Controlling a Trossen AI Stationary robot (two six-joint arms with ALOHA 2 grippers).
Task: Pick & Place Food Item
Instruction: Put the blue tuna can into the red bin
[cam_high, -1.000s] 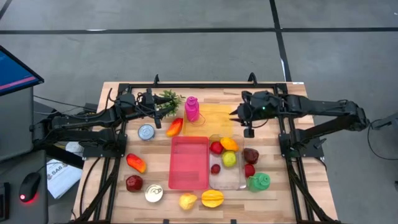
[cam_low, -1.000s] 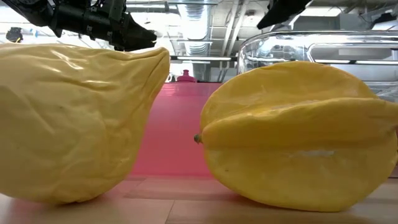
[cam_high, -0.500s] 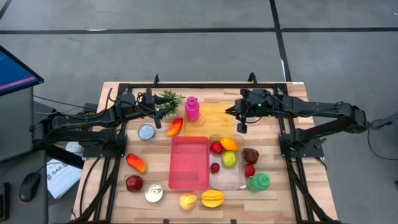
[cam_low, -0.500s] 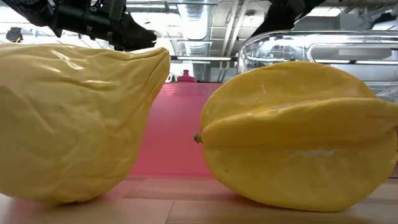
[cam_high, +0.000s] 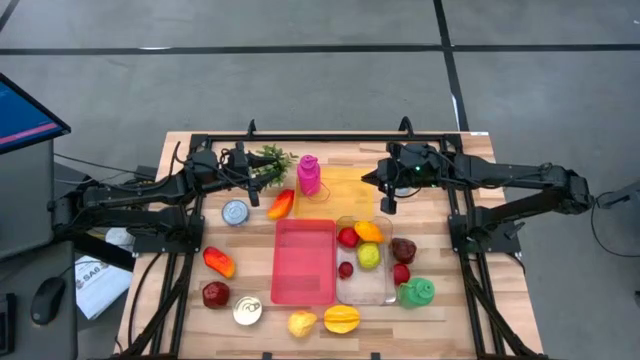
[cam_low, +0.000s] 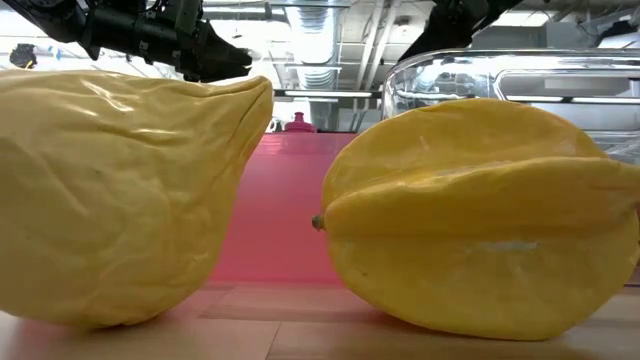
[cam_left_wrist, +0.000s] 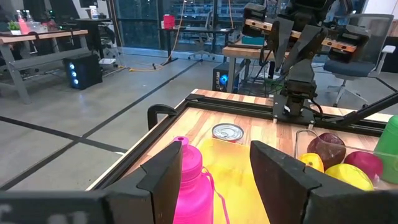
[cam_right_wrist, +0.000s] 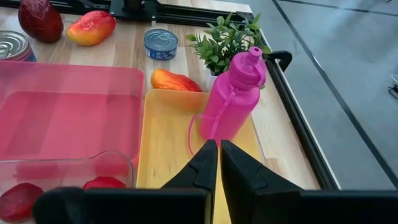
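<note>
In the high view's upper right, the right gripper (cam_high: 384, 181) hovers over the yellow tray (cam_high: 348, 194), jaws pressed together, empty. At upper left, the left gripper (cam_high: 250, 171) waits by the plant (cam_high: 272, 158), jaws partly apart, apparently empty. Fruit sits in the clear bin (cam_high: 366, 290) at centre.

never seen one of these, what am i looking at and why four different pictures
It is a robot with two dark arms at a wooden table, each ending in a two-finger gripper. One camera looks straight down, one sits at table height right behind a yellow starfruit, and one rides on each wrist.

On the table lie plastic foods, a pink rectangular tray, a flat yellow tray, a clear plastic bin holding fruit, a pink plastic bottle and small tin cans.

The left gripper is open beside the bottle. The right gripper is shut above the yellow tray. Neither holds anything.
</note>
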